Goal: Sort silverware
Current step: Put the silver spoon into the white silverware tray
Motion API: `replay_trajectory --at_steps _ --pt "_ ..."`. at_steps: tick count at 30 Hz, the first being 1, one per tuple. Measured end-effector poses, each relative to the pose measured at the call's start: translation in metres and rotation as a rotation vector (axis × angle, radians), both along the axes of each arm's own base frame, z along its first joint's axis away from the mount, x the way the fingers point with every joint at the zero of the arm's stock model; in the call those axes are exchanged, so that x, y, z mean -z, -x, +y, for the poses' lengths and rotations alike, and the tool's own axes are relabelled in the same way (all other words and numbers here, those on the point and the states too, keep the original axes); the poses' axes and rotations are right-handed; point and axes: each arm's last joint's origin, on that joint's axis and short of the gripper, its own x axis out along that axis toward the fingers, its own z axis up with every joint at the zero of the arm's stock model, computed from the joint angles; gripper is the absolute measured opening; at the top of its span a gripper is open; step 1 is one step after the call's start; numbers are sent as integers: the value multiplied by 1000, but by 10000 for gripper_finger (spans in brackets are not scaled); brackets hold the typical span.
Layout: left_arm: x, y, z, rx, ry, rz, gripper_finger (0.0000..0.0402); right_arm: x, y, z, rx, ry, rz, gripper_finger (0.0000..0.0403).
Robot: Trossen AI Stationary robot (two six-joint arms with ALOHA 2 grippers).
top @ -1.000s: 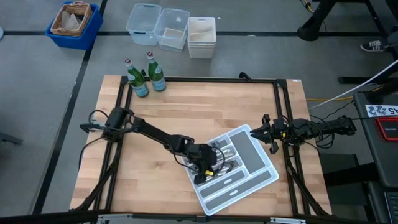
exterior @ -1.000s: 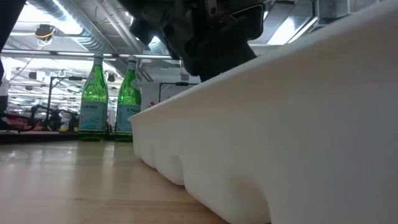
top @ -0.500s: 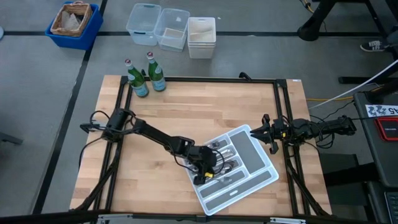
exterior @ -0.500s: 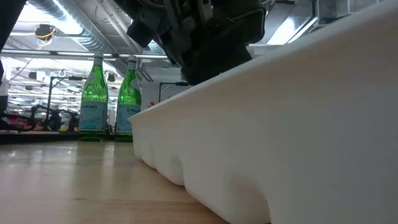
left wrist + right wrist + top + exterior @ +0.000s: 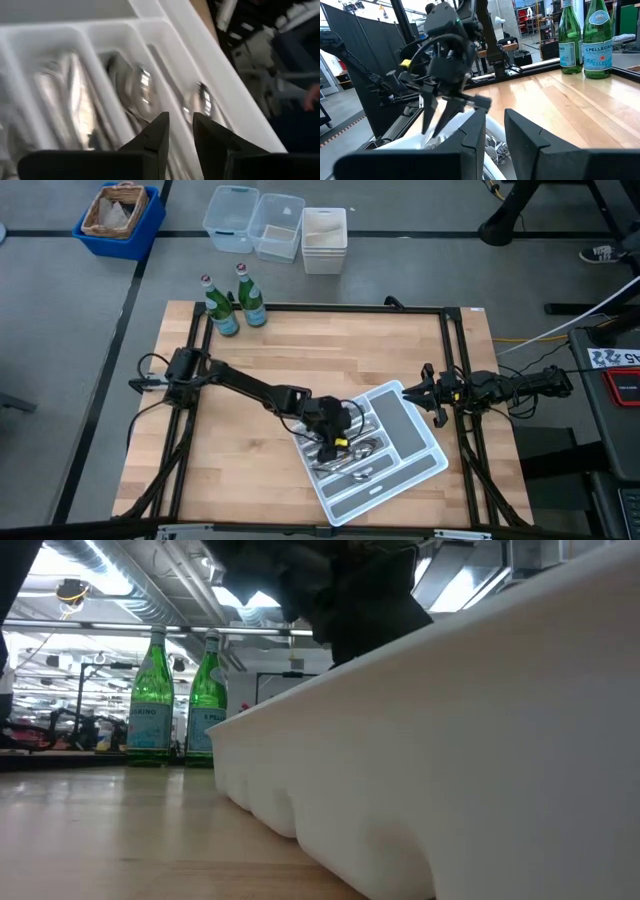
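Since a second ago the left gripper (image 5: 336, 432) has been lifting and drifting a little toward the far side of the white divided tray (image 5: 425, 442), and in the low view its dark bulk is sitting further right above the tray wall than before. From where I am standing, its fingers (image 5: 159, 132) are hanging slightly parted with nothing between them, hovering just above the long slots. The silverware (image 5: 352, 452) is lying inside the tray: in the left wrist view I am seeing spoon bowls (image 5: 142, 82) gleaming in one narrow slot, another spoon (image 5: 204, 100) in the slot beside it, and a blurred heap of pieces (image 5: 70, 92) in the next one over. I am not spotting any loose cutlery on the wooden table (image 5: 330, 350), so the sorting is looking well advanced, perhaps nearly finished, though I cannot tell whether every piece is resting with its own kind. The right gripper (image 5: 428, 392) is waiting at the tray's right corner, its fingers (image 5: 475, 127) standing a little apart and empty. Two green bottles (image 5: 232, 302) are standing well apart from all this at the table's far left corner.
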Motion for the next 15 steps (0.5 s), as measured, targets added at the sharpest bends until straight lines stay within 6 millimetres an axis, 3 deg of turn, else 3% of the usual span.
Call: replay_trajectory --at_steps 7,12,15 --pt "4 10 -25 182 -33 16 75 0 0 0 0 0 0 76" --pt "6 20 -53 334 -155 -33 75 0 0 0 -1 0 0 76" --pt "7 24 -64 324 -245 -48 82 0 0 0 0 0 0 76"
